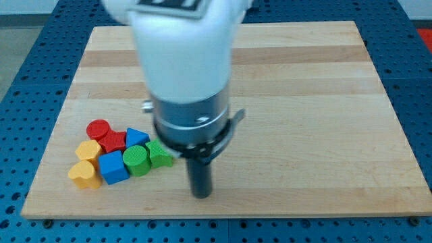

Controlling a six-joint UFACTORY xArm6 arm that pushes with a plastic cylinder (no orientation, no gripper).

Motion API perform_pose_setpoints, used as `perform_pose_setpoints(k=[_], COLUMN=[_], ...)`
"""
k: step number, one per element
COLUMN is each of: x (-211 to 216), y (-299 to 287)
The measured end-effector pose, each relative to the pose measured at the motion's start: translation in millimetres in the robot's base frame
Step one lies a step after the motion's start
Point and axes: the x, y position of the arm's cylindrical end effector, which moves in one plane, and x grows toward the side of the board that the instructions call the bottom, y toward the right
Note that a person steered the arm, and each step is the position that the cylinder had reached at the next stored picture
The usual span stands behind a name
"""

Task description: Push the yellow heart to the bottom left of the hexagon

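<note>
Yellow heart (84,174) at view's bottom left of wooden board (304,101), lowest-left piece of a tight block cluster, close to board's left and bottom edges. Touching or nearly touching blue cube (113,167) on its right side. Yellow hexagon (88,150) directly above heart, just beside it; contact between them not clear. Red cylinder (98,128) at cluster top. Red star (113,141) just below-right of cylinder. Blue triangle-like block (136,137) right of star. Green cylinder (136,160) right of blue cube, touching it. Second green block (160,154), shape hard to make out, at cluster's right end, partly under arm housing.

My tip (201,194) down near board surface, right of whole cluster, slightly lower in view than green blocks, near board's bottom edge. Touching no block; nothing pushed or held. Nearest piece: second green block, up-left of tip, apart from it. Heart well apart from tip, far to tip's left, with blue cube and green cylinder between. Heart at roughly similar height in view as tip, a bit higher.

Arm housing (182,61), white over dark ring, blurred, filling view's top centre, hiding part of board behind it. Blue perforated table (27,61) around board on all sides.
</note>
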Motion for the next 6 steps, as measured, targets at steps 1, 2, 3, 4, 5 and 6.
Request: perform_pose_setpoints(k=[1, 2, 3, 4, 5, 6], x=[15, 17, 17, 7, -12, -35], y=[-49, -98, -133, -154, -158, -159])
